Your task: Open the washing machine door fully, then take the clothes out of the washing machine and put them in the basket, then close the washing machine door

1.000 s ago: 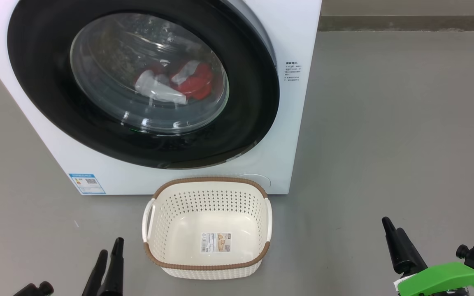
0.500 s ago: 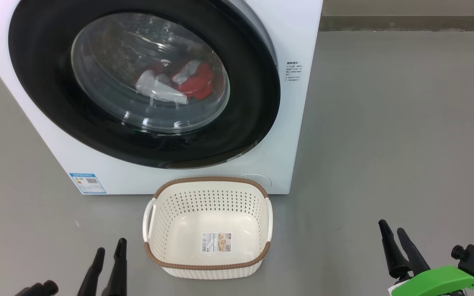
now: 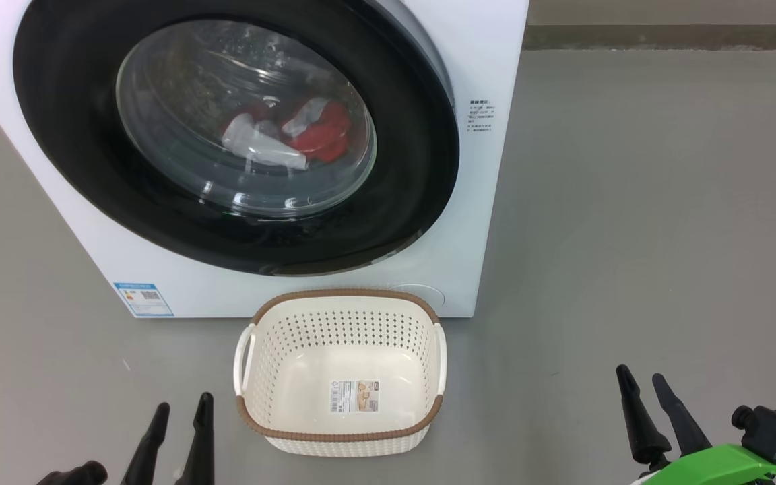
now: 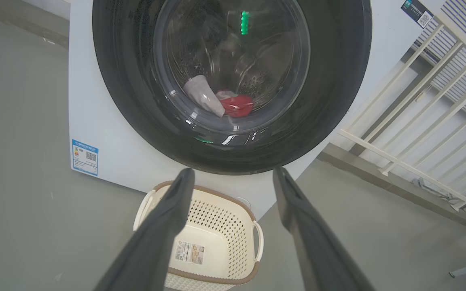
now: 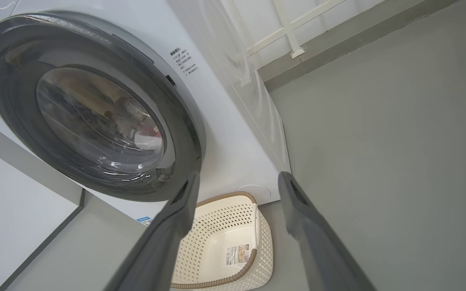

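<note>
Step in hand: opening the door (image 3: 236, 128), now shut with the clothes (image 3: 314, 138) behind it. The basket (image 3: 341, 296) stands empty before the washer (image 3: 477, 215). The left gripper (image 3: 182, 403) and right gripper (image 3: 640, 374) are spread and empty. Next: hook the door's edge.

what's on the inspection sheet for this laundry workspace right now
surface: smooth grey floor
job's things: big white front-loading washing machine; its round black-rimmed glass door looks shut; red and white fabric clothes inside, behind the glass; cream perforated plastic basket stands on the floor before the machine, holding just a label sticker
clutter: nothing seen
grippers: left claw open, holding nothing; right claw open, holding nothing
cables: nothing seen
surroundings: white metal railing beside the machine
</note>
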Controlling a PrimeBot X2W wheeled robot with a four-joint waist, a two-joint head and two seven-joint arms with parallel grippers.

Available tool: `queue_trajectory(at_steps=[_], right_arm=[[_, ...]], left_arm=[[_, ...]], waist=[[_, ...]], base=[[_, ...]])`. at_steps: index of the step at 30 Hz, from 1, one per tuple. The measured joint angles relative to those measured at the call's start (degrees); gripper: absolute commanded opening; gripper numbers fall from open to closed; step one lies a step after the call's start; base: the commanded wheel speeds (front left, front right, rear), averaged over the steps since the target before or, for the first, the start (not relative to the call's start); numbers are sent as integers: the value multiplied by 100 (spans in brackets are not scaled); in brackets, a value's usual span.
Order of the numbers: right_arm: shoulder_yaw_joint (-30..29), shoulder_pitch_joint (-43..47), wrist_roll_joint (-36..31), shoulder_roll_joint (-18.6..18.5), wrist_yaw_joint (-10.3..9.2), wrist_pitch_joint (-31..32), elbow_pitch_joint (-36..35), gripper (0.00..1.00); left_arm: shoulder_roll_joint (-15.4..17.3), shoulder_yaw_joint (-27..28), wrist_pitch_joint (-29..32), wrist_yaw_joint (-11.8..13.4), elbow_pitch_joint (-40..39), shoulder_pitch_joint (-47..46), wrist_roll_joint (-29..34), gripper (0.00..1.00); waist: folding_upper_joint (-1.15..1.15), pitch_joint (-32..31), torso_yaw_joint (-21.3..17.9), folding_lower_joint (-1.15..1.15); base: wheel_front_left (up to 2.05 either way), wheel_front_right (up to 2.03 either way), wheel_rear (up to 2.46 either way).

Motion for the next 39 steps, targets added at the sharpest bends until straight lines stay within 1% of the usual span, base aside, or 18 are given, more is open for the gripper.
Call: queue_trajectory(at_steps=[14, 16, 24, 39], right_arm=[[-55, 188, -780, 3, 0, -222, -126, 100], [-78, 240, -946, 4, 0, -268, -151, 100], [-107, 352, -1434, 5, 1, -393, -214, 100], [-165, 604, -2286, 44, 1, -631, -377, 100]], left_arm=[[40, -53, -247, -9, -94, 35, 926, 100], [43, -67, -294, -11, -123, 97, 1140, 100], [66, -86, -401, -58, -155, 115, 1600, 100], [146, -212, -654, -66, -46, 214, 2326, 100]], waist=[[0, 3, 6, 0], [0, 7, 9, 0], [0, 9, 23, 0], [0, 41, 14, 0]], base=[[0, 0, 0], [0, 0, 0], [0, 0, 0], [0, 0, 0]])
